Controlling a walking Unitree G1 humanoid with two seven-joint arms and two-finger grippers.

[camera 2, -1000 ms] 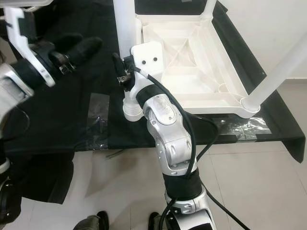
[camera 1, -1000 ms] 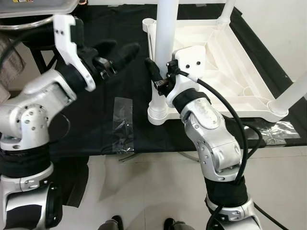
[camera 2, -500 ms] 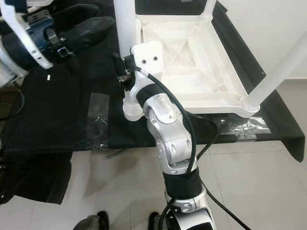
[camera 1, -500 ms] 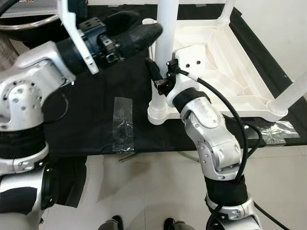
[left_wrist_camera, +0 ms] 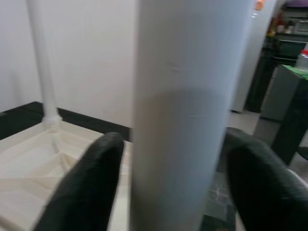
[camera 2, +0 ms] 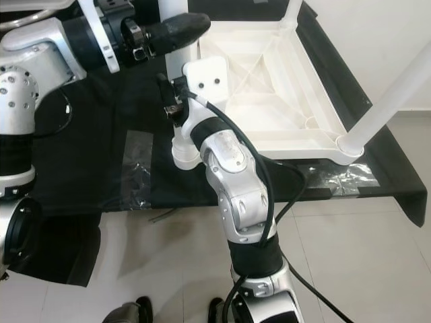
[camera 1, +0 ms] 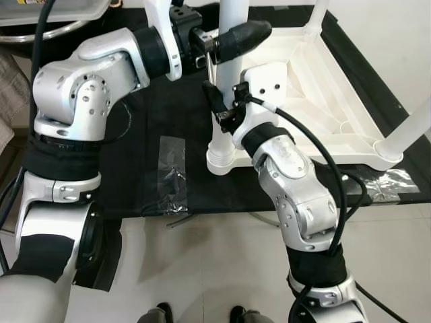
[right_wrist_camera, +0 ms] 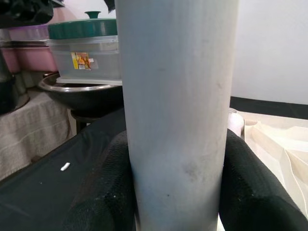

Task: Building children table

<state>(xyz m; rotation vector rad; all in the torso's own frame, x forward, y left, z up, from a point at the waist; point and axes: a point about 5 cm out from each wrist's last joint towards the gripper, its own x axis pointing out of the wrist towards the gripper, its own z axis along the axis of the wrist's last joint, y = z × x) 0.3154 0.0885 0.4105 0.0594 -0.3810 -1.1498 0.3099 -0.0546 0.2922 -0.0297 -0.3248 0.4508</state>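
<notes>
change: we are seeing the left gripper (camera 1: 232,37) swinging in from the left over the last second; it is now reaching the near-left table leg (camera 1: 230,81), high on the shaft.
left jaws: spread, one finger (left_wrist_camera: 91,178) on each side of the leg, not yet pinching it.
right gripper (camera 1: 217,111): staying low on the same leg, jaws pressing both sides of the shaft, fingers (right_wrist_camera: 250,187) touching it.
meaning: we are reading this as moving to a two-handed hold on one leg, likely for seating or twisting it into its socket (camera 1: 221,160); next is closing the left jaws.
task thing: the white children's table top (camera 1: 316,101) is lying upside down on the black-covered desk (camera 1: 168,108), legs pointing up.
count, legs: three showing — near-left, far one (camera 1: 319,15), near-right one (camera 1: 412,131).
count, grippers: two, both on the near-left leg.
count, other: two strips of clear tape (camera 1: 172,171) on the desk cloth.
</notes>
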